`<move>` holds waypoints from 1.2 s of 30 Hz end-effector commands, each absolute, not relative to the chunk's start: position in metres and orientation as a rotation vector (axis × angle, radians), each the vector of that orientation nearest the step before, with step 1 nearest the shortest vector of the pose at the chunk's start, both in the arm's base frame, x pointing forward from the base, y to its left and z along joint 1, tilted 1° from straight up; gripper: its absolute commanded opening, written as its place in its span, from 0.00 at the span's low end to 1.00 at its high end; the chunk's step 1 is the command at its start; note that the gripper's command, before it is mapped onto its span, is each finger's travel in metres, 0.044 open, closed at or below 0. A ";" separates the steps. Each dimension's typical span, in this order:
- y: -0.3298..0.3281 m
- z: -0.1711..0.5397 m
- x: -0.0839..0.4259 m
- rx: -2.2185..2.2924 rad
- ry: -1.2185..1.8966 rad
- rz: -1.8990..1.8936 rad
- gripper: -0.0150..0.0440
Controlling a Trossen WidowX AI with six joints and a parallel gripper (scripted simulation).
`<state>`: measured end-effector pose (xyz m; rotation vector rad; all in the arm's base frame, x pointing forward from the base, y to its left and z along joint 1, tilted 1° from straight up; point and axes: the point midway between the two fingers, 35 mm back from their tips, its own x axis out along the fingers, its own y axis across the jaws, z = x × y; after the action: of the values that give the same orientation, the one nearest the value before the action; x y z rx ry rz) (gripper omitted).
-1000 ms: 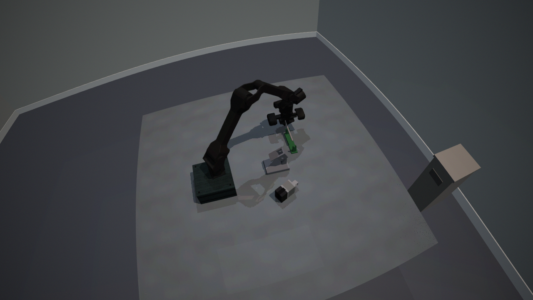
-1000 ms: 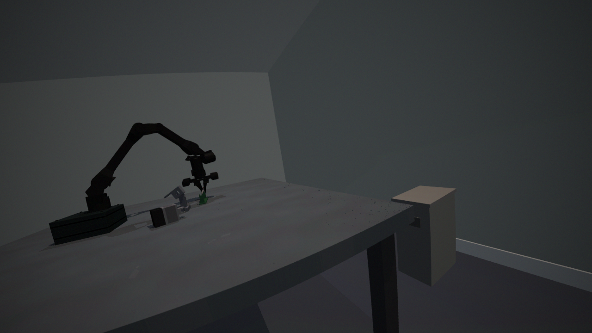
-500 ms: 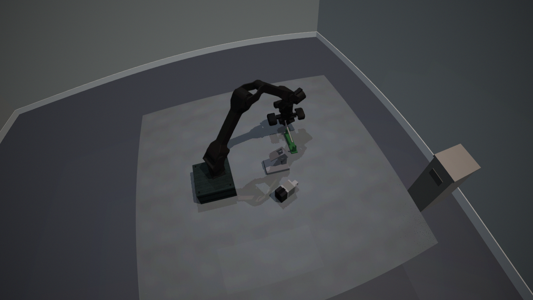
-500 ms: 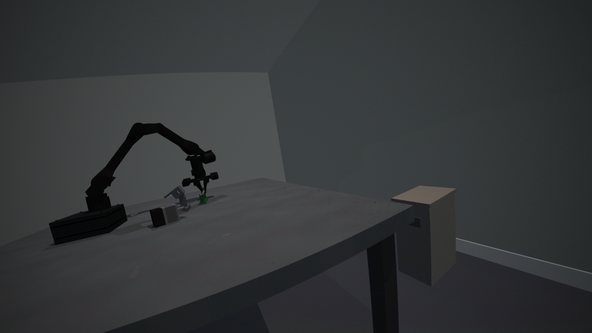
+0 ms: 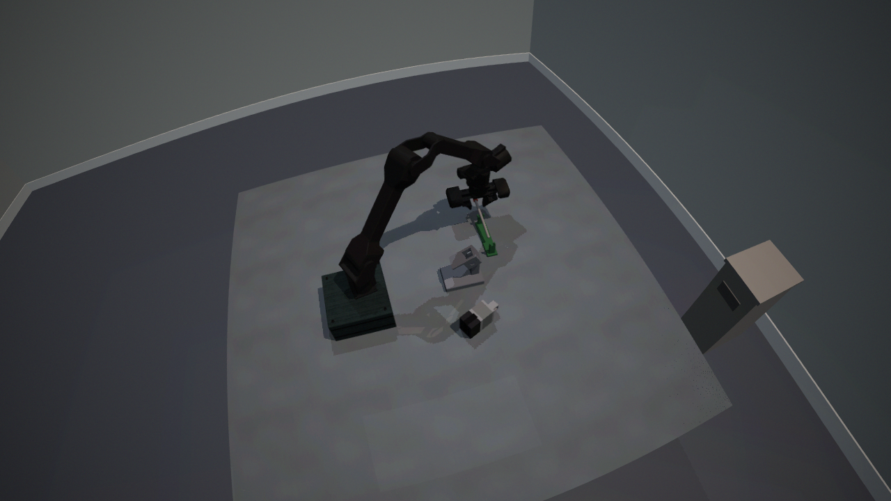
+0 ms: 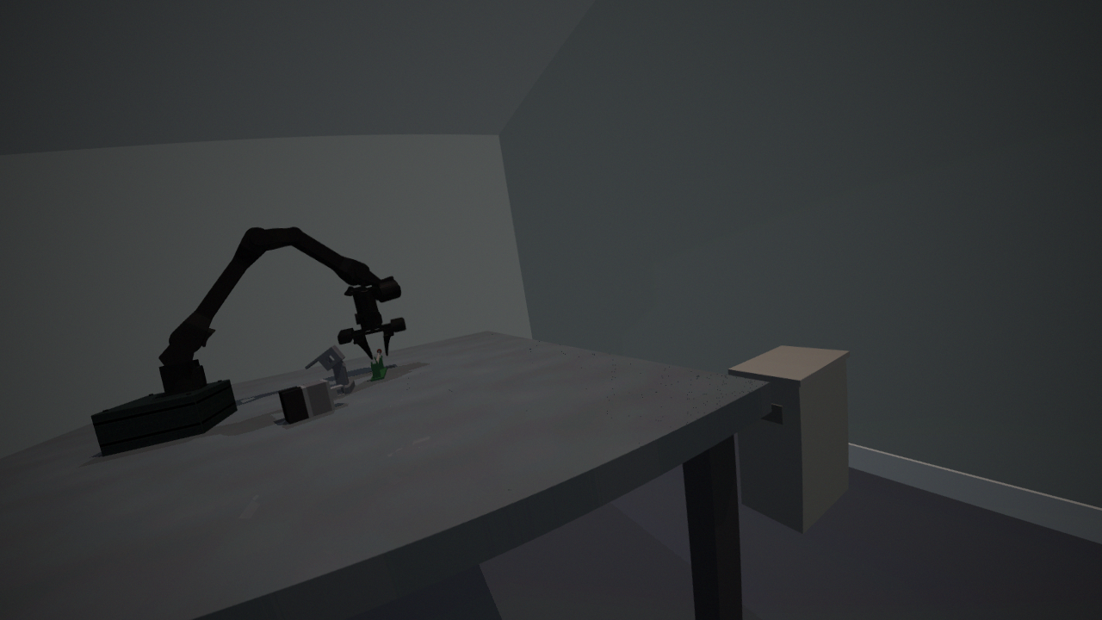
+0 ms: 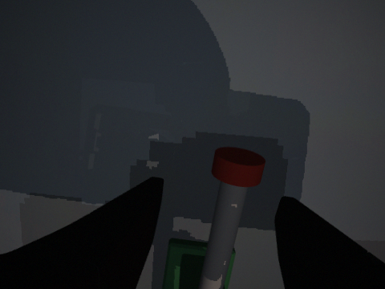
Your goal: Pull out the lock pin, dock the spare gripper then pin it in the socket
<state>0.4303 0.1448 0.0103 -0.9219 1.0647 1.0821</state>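
Observation:
The lock pin (image 5: 484, 220) (image 7: 226, 225), a grey rod with a red head (image 7: 238, 170), rests along the green cradle (image 5: 491, 250) (image 6: 377, 372) (image 7: 172, 261). My gripper (image 5: 478, 203) (image 6: 379, 355) (image 7: 220, 199) is open around the pin's head end, with a gap on both sides in the wrist view. The grey mount (image 5: 462, 284) stands beside the cradle, its tilted socket (image 5: 468, 254) (image 6: 332, 358) without the pin or the spare gripper. The spare gripper (image 5: 480, 314) (image 6: 307, 401), a black and light-grey block with a pale spigot (image 5: 493, 305), lies on the table near the mount.
The arm's dark base box (image 5: 358, 306) (image 6: 161, 416) stands on the table (image 5: 298, 399) (image 6: 477, 431), left of the mount. A beige cabinet (image 5: 763, 271) (image 6: 824, 431) stands beyond the table's right edge.

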 end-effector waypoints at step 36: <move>0.079 0.120 0.412 -0.958 1.156 1.074 0.56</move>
<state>0.4178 0.0786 0.1201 -0.9468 1.1383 1.0498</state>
